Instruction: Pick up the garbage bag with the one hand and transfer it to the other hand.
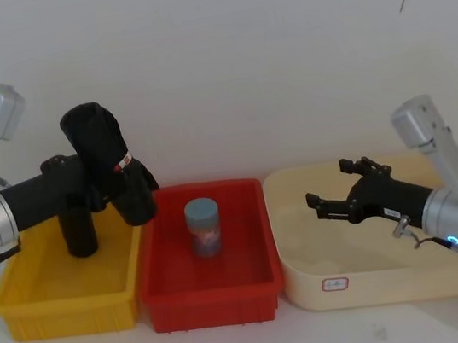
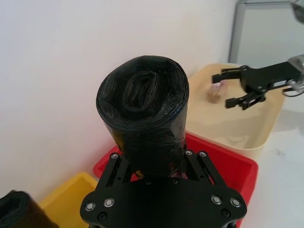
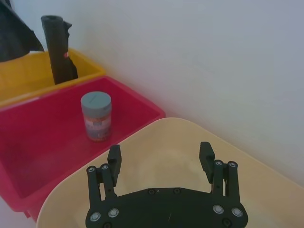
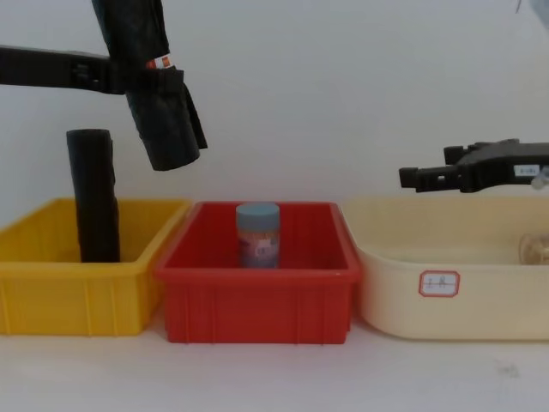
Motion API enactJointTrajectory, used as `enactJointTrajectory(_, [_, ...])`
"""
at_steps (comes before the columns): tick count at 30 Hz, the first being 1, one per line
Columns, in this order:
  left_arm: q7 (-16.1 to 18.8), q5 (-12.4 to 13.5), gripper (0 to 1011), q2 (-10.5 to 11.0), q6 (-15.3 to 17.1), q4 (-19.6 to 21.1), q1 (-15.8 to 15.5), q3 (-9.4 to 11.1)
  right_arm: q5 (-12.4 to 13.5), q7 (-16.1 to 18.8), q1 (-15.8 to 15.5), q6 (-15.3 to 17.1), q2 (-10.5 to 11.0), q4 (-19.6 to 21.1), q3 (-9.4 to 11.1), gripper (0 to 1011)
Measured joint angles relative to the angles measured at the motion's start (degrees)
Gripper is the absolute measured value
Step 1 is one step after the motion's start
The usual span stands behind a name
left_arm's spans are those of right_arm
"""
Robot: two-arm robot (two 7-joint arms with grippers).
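1. The garbage bag (image 1: 102, 143) is held aloft and tilted, above the edge where the yellow bin (image 1: 27, 318) meets the red bin (image 1: 210, 304). The left end effector (image 4: 137, 79) is clamped around the roll's middle, just beside the red-and-white sticker (image 1: 125, 162).
2. The right end effector (image 1: 330, 184) is spread wide and empty, hovering over the cream tub (image 1: 383, 282), well apart from the bag.
3. The step in hand is judged to be the carry toward the handover. The bag should be brought across above the red bin, and its free lower length offered to the right fingers (image 3: 114, 159), so that they close clear of the left ones.
4. The roll looks slick and somewhat soft. A squeeze across its full thickness is therefore advised rather than a pinch at the tip. The left grip should be opened only once the right one is seen to be closed.
5. A second black roll (image 4: 94, 197) stands upright in the yellow bin, below the held bag and to its left. It is not to be mistaken for the held bag, and it lies off the likely path.
6. A grey-blue canister (image 1: 204, 227) stands upright in the red bin, under the likely path, so height should be kept during the crossing.
7. A small pale object (image 4: 536, 249) lies in the cream tub; what it is cannot be told. The three containers sit side by side on the white worktop (image 4: 257, 378).
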State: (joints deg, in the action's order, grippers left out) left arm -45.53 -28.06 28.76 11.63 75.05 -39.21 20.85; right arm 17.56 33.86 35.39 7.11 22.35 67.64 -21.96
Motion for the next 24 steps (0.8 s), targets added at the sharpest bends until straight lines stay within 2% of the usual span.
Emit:
enactJointTrajectory(8, [-3.06,-1.39,415,-0.62,-1.99,-2.37,-1.11,0.65,-1.72,0.51,1.87,-0.87,-0.49,-0.93,-2.62,1004])
enactJointTrajectory(15, [-3.39,-1.68,415,-1.26,-3.27,-3.69,-1.76,1.12,-2.15,2.98,3.7,-2.74,-1.27,-1.89,-4.7,1004])
enactJointTrajectory(24, [-3.39,-1.87,415,-1.67,-4.02,-4.71,-2.34,1.66,-2.2,4.31,4.73,-3.83,-1.63,-2.29,-5.99,1004])
